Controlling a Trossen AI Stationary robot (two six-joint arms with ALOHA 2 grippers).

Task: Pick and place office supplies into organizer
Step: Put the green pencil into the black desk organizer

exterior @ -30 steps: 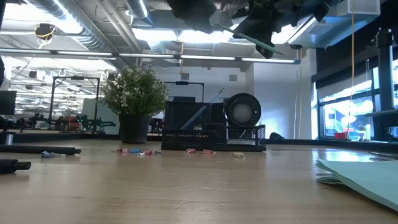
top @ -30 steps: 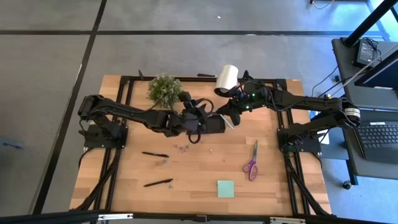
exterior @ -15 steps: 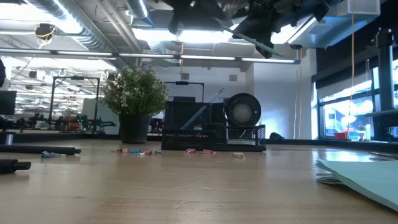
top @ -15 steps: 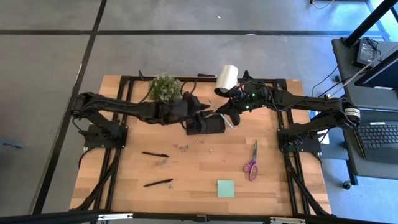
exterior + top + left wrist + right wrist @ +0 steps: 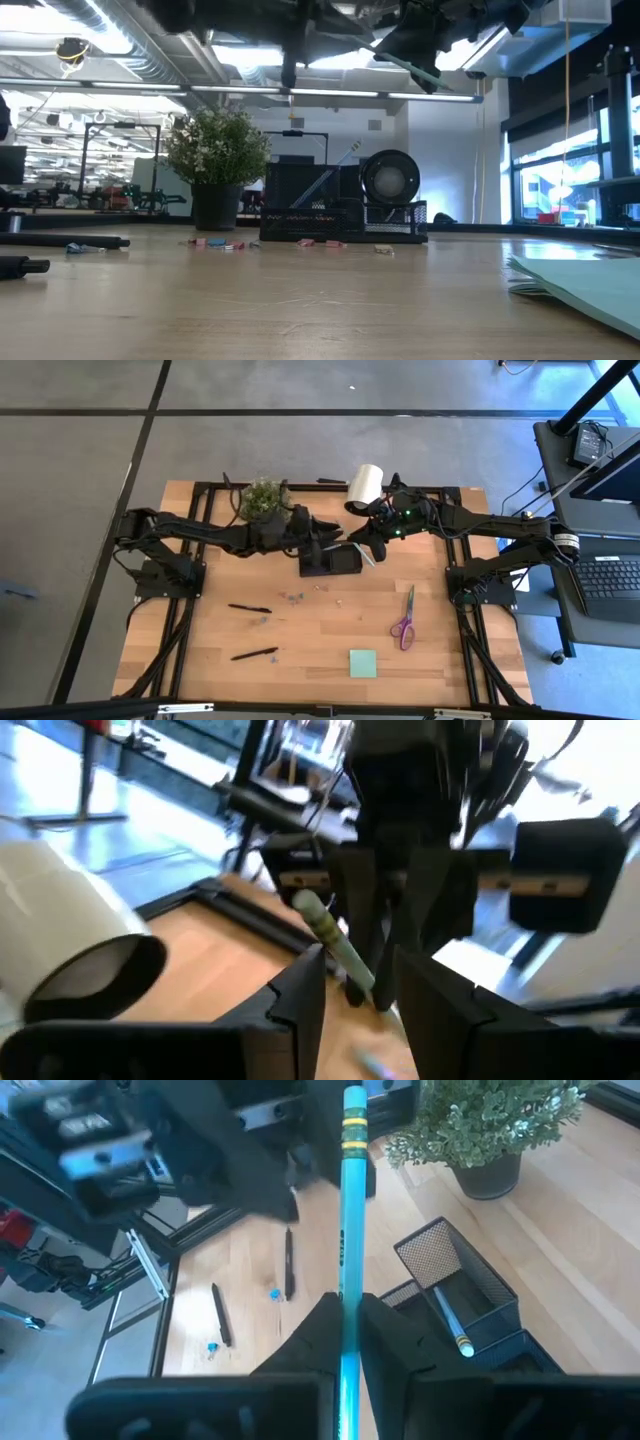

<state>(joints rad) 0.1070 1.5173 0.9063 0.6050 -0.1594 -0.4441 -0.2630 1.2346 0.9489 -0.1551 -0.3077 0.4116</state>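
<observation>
My right gripper [image 5: 368,548] hangs above the far right corner of the black organizer [image 5: 335,563], shut on a pale green stick [image 5: 347,1210] with yellow bands near its free end. My left gripper [image 5: 338,540] points level at it from the left, open. The stick [image 5: 335,945] lies just ahead of the gap between its fingers [image 5: 300,995]; I cannot tell whether they touch it. A second stick [image 5: 450,1325] lies inside the organizer [image 5: 470,1295]. On the table lie purple-handled scissors [image 5: 405,620], a green sticky-note pad [image 5: 363,663], two black pens [image 5: 248,608] [image 5: 255,654] and small clips [image 5: 292,597]. My right gripper pinches the pale green stick between its two fingers at the lower part of its shaft [image 5: 345,1285]. The stick runs on forward out of the fingers, banded end away from them. It is lifted clear above the organizer and slants in the low view [image 5: 425,68].
A green potted plant [image 5: 262,500] stands by the far edge, left of the organizer. A white roll [image 5: 363,488] lies behind my right gripper. Black frame rails run along the far and side edges. The near half of the wooden table holds only the loose items.
My left gripper has stayed about level and at about the same height. It has rolled about its own line and gone slightly toward my right gripper. The right gripper and its stick have kept still.
</observation>
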